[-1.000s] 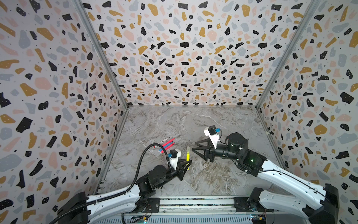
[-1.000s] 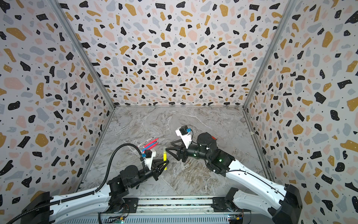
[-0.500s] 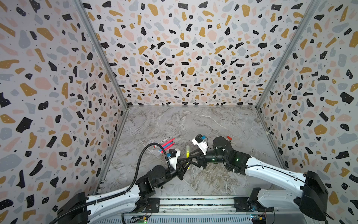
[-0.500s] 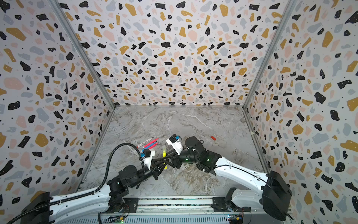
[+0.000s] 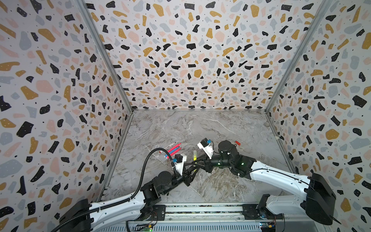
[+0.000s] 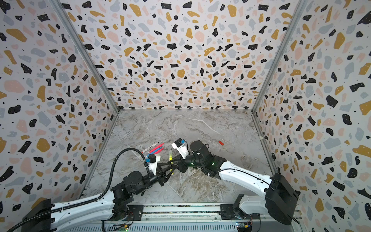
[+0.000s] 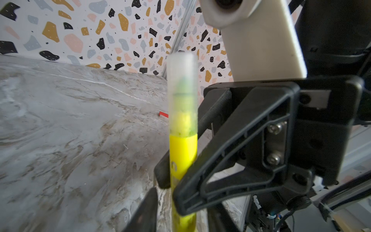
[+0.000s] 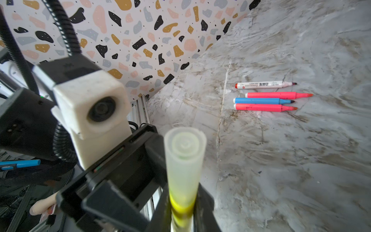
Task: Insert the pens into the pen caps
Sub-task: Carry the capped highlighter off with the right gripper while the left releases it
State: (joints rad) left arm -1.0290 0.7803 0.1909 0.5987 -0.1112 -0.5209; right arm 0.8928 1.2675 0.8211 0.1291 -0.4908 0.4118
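A yellow pen (image 5: 194,156) (image 6: 170,157) stands upright above the table between both grippers, a frosted clear cap (image 7: 182,80) (image 8: 184,154) seated over its upper end. My right gripper (image 8: 183,213) (image 5: 197,161) is shut on its yellow barrel (image 7: 182,152). My left gripper (image 7: 183,210) (image 5: 193,168) sits lower on the same pen, open, with table showing between its fingers and the barrel. A white pen (image 8: 263,85), two pink pens (image 8: 277,95) (image 8: 263,107) and a blue pen (image 8: 261,100) lie uncapped in a row at the left. A red pen cap (image 5: 237,143) (image 6: 220,142) lies alone at the right.
The marble table (image 5: 200,128) is boxed in by terrazzo-patterned walls (image 5: 190,60) on three sides. Both arm bases stand on a rail (image 5: 200,211) along the near edge. The left arm's black cable hose (image 5: 146,160) arches over the table beside the lying pens.
My right gripper came in from the right and shut on the yellow pen. My left gripper, shut on that pen before, has opened around it.
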